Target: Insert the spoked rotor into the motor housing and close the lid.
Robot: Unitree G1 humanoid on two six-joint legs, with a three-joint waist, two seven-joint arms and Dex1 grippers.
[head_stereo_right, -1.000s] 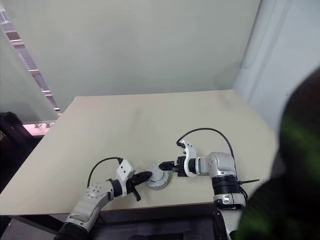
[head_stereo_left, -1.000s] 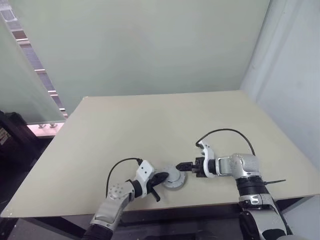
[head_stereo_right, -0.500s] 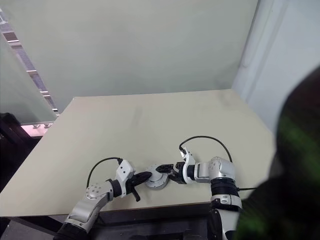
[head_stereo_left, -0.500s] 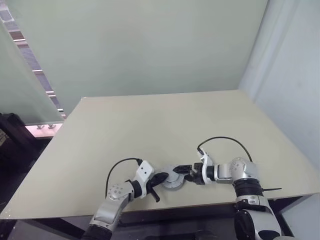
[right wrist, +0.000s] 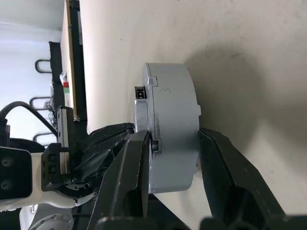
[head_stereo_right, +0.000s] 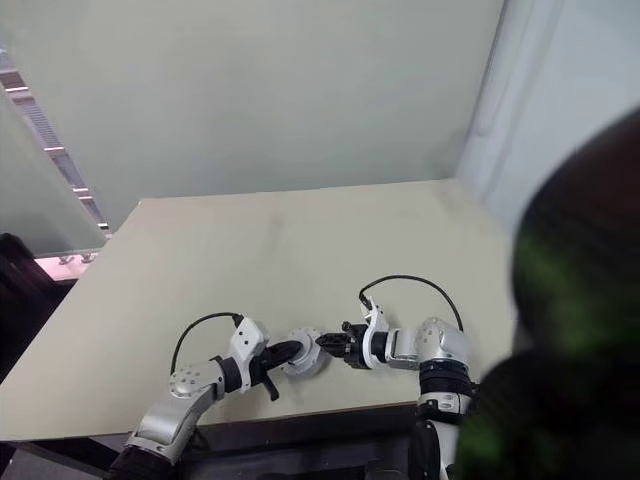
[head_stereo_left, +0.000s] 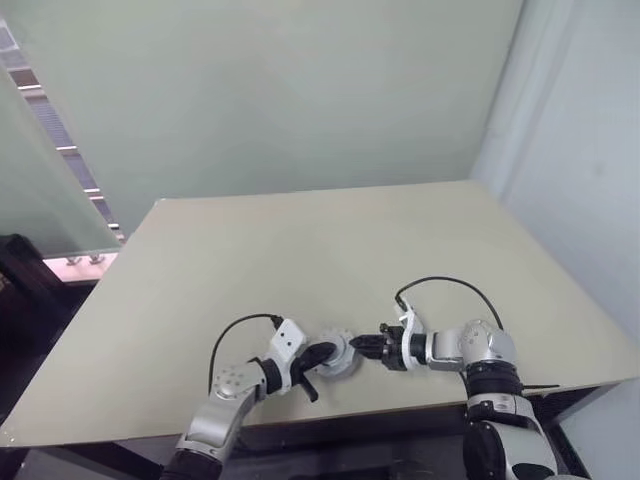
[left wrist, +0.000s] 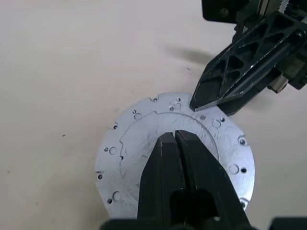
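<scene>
Motor housing (left wrist: 175,153), lid (left wrist: 144,124) already on top, sits near the table (head_stereo_left: 300,250) front edge, between our two arms. Left gripper (left wrist: 175,136), fingers pressed together, rests tip-down on the lid face. Right gripper (right wrist: 172,143) comes in sideways; its fingers straddle the housing's wall, top and underside, closing on it.

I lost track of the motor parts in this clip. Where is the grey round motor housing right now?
The motor housing sits near the table's front edge, directly between the two claws: left claw on top of it, right claw straddling its rim.
</scene>
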